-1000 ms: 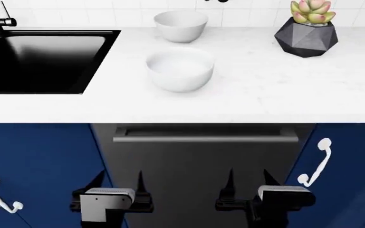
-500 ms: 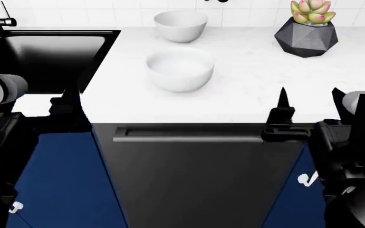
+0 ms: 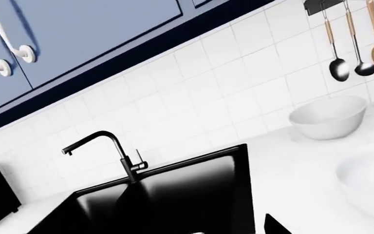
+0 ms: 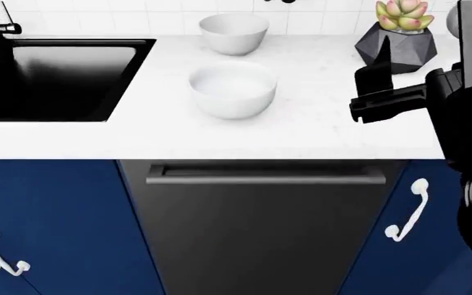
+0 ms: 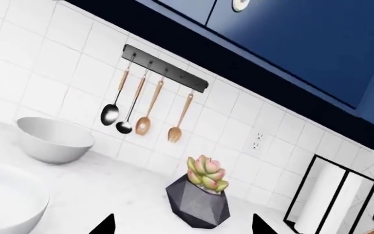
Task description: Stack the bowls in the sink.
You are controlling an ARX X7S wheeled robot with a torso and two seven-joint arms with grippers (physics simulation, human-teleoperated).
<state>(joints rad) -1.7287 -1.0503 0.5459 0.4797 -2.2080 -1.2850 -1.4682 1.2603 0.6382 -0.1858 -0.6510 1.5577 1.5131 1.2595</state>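
Nothing is done yet: both bowls, near [image 4: 233, 89] and far [image 4: 233, 32], sit on the counter [image 4: 318, 123] right of the sink [image 4: 56, 77], and the right gripper [image 5: 181, 225] is open and holds nothing, while I cannot tell for the left one.

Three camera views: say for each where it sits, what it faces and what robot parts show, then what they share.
Head: above, looking down at the white countertop; right gripper shows.
Left wrist: low over the matte black sink, facing the slim black faucet; fingertips show.
Right wrist: faces the succulent in a faceted grey pot; fingertips show.
Shared: both glossy white bowls.

Two bowls [image 4: 233, 90] right of sink [image 4: 56, 77]
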